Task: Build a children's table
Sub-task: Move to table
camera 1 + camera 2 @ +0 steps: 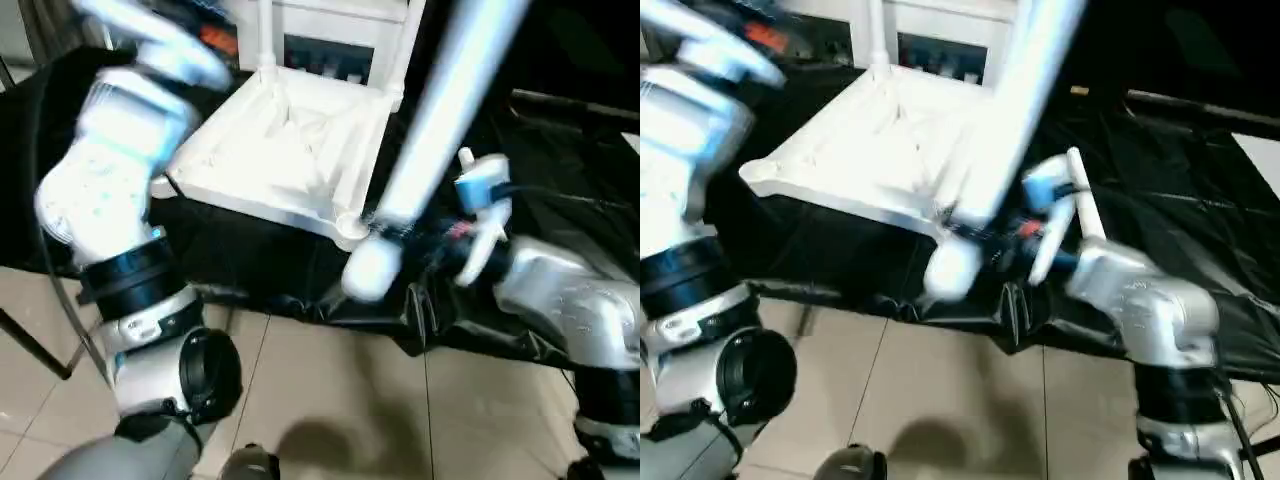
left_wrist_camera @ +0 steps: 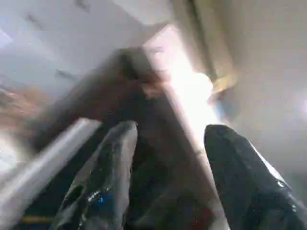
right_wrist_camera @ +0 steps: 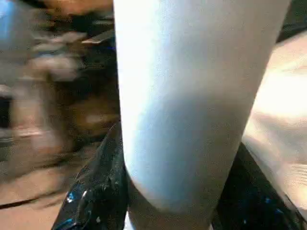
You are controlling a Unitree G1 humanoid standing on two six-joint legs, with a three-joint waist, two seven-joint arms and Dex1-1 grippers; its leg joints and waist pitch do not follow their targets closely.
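The white table top [image 1: 290, 150] lies upside down on a black-covered surface, ribbed underside up. Two white legs [image 1: 266, 40] stand upright in its far corner sockets. A third leg [image 1: 440, 110] is tilted steeply, and its rounded lower end [image 1: 370, 268] hangs just off the top's near right corner. My right gripper [image 1: 425, 240] is shut on this leg near that end; in the right wrist view black fingers [image 3: 96, 191] sit on both sides of the tube [image 3: 187, 96]. My left arm [image 1: 110, 170] is raised at the left, beside the top's left edge. My left gripper [image 2: 165, 158] is open, nothing between its fingers.
The black cloth [image 1: 560, 180] covers the work surface and hangs over its near edge. Beige tiled floor [image 1: 340, 400] lies below. A dark bar [image 1: 570, 102] runs across the cloth at the far right. A white cabinet [image 1: 330, 30] stands behind the top.
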